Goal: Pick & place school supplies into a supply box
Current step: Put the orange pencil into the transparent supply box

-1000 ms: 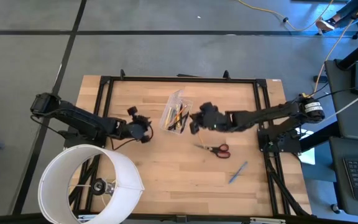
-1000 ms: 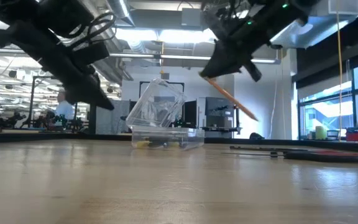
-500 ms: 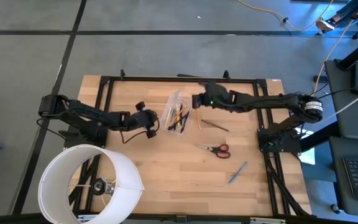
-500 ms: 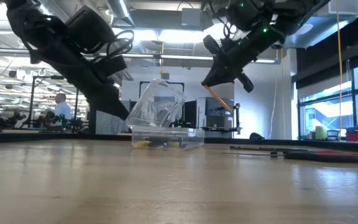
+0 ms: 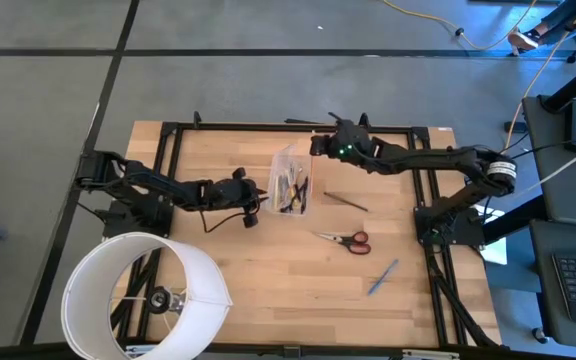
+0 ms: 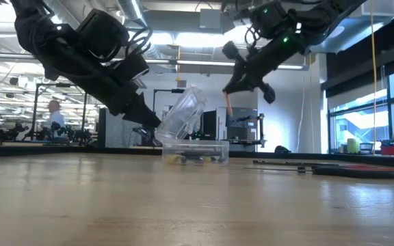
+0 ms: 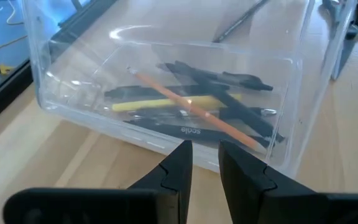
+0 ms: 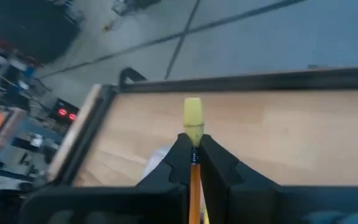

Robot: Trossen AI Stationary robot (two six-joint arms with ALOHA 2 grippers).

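Observation:
The clear supply box stands mid-table with its lid tilted up. Inside it lie several pens and an orange pencil. My left gripper is at the box's left long wall, its fingers only a narrow gap apart. My right gripper hovers beyond the box's far end, shut on an orange pencil. Red-handled scissors, a black pen and a blue pen lie flat on the table to the right of the box. My left gripper comes in slanting down from the table's left. Its fingertips meet the top edge of the box's left long wall. The box stays flat on the table. My right gripper pinches the orange pencil just behind its eraser end between both fingers. The eraser sticks out past the fingertips. The pencil is lifted clear, and its shaft slants down below the gripper.
A large white cylinder stands at the near left corner. A black frame runs around the table edges. Bare wood lies near the front, between the cylinder and the blue pen. A person shows far off in the room.
My right gripper carried the pencil from beside the box toward the far edge, and the pencil turned from a long slant to nearly upright. My left gripper moved right to the box. The box slid a little to the right and turned, and its lid tipped.

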